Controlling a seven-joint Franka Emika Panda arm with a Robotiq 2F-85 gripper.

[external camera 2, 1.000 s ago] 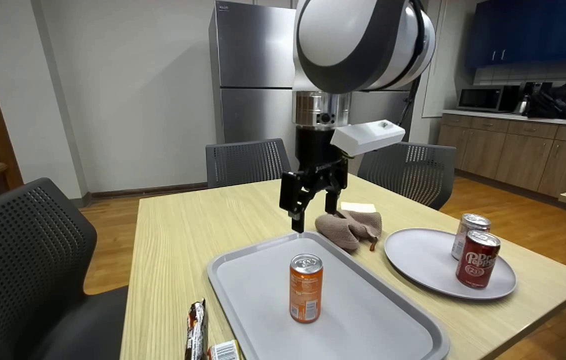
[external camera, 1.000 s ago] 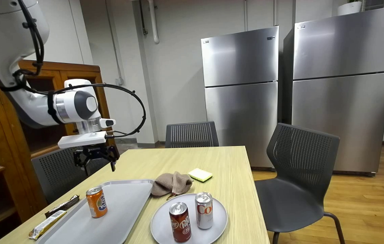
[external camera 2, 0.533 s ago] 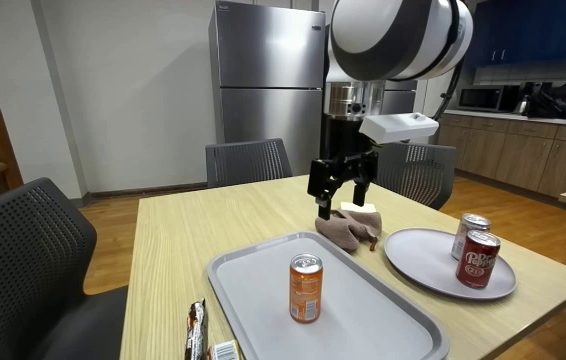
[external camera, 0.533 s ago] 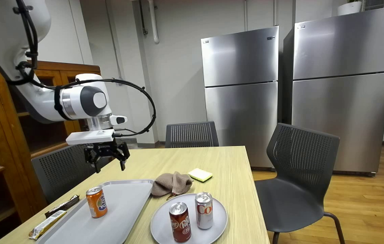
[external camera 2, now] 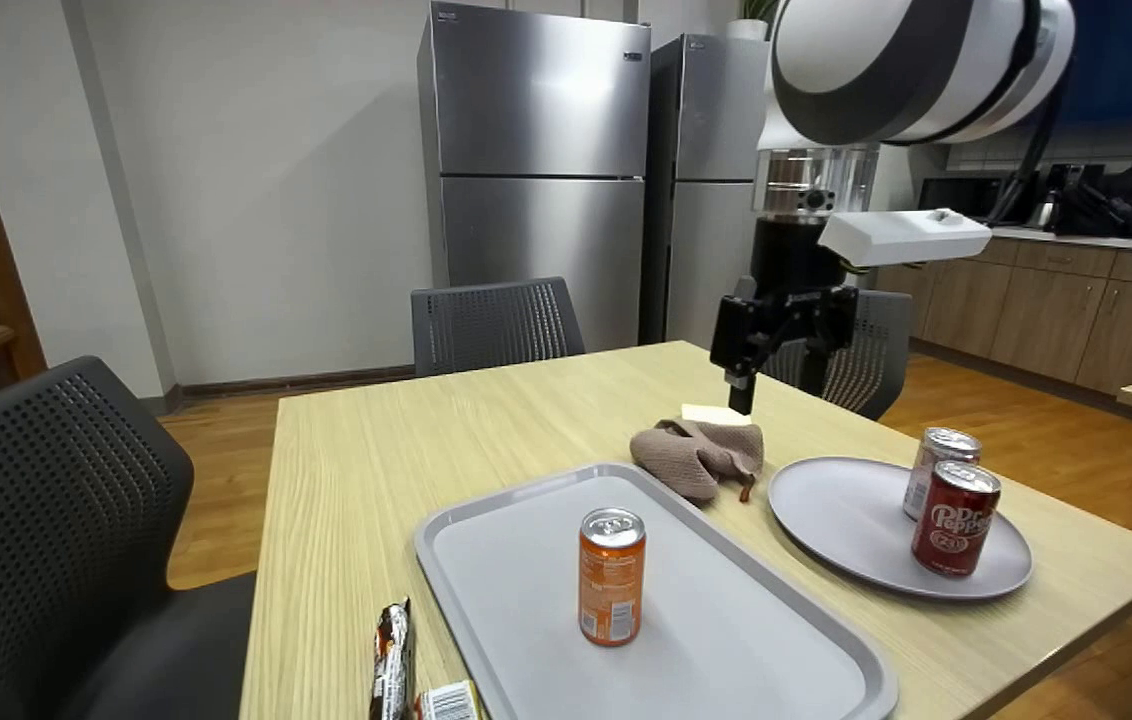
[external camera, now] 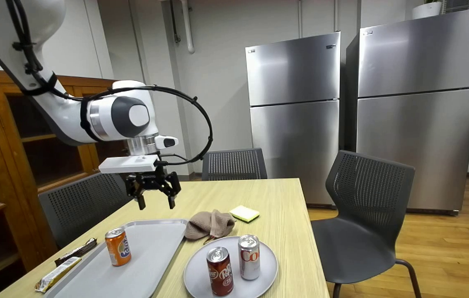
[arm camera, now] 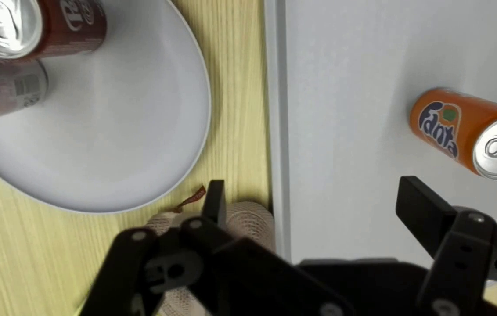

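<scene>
– Gripper [external camera: 156,204] shifted toward plate [external camera 2: 841,510] since last frame. Grip?
– Spread wide, empty. Brown cloth [external camera: 207,225] lies lower, beside tray [arm camera: 340,131]. I'd centre before any descent; tray rim could snag.

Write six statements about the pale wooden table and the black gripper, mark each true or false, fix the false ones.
1. The orange Fanta can stands upright on the grey rectangular tray. True.
2. The dark red Dr Pepper can stands on the round pale-grey plate. True.
3. The plate holds no other can. False: a silver can with red letters stands on it too.
4. The crumpled brown cloth lies on the pale wooden table. True.
5. The plate overlaps the tray. False: a strip of table shows between them in the wrist view.
6. The cloth is gripped. False: the black two-fingered gripper is open and holds nothing.
</scene>
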